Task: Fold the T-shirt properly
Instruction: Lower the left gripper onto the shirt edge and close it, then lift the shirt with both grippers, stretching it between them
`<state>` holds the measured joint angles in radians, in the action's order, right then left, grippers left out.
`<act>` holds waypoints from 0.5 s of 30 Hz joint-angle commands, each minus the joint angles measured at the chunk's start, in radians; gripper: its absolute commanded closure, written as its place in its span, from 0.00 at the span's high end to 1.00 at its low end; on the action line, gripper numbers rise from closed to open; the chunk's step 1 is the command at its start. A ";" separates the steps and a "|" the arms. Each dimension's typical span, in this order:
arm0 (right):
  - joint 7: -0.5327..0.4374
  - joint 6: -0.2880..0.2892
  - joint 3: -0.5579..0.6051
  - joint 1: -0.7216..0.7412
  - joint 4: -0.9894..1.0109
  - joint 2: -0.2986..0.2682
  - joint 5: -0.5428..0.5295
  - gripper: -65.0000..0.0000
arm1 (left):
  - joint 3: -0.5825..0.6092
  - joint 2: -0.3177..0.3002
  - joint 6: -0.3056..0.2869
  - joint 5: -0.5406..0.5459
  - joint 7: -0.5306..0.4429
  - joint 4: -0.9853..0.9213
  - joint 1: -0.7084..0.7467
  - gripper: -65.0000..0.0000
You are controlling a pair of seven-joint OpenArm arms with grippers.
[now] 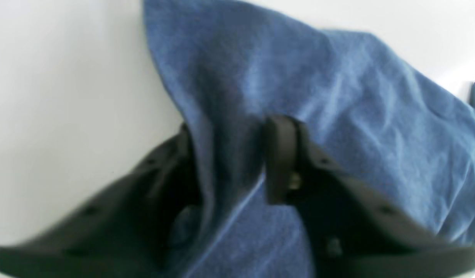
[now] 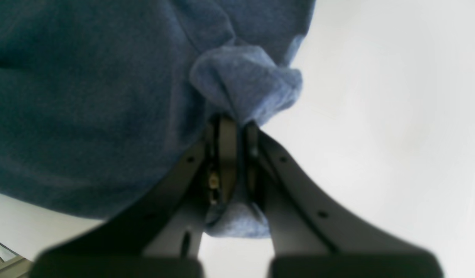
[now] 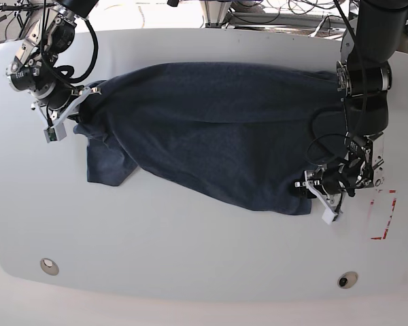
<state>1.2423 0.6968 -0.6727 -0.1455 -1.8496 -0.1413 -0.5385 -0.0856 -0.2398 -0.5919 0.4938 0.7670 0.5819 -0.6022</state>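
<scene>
The dark blue T-shirt lies spread and rumpled across the white table, with one sleeve hanging toward the front left. My left gripper is at the shirt's front right corner. In the left wrist view its fingers straddle a raised ridge of T-shirt cloth, and my left gripper is closing on it. My right gripper is at the far left edge of the shirt. In the right wrist view my right gripper pinches a bunched fold of T-shirt and is shut tight.
Red tape marks sit on the table right of my left gripper. Two round fittings lie near the front edge. Cables and frame parts crowd the space behind the table's far edge.
</scene>
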 commanded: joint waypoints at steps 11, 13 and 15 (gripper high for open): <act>-0.014 0.001 -0.003 0.022 -0.014 -0.013 -0.009 0.00 | 0.047 0.000 -0.030 -0.005 0.036 0.140 -0.006 0.02; -0.014 0.001 -0.005 0.027 -0.014 -0.013 -0.009 0.00 | 0.045 0.000 -0.029 -0.004 0.061 0.204 0.015 0.02; -0.014 0.001 -0.006 0.027 -0.015 -0.014 -0.009 0.00 | 0.042 -0.002 -0.029 -0.002 0.102 0.287 0.032 0.02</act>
<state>1.2434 0.6968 -0.6731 -0.1322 -1.8492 -0.1417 -0.5285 -0.0376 -0.2321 -0.6132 0.4679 0.8558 0.7746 -0.5453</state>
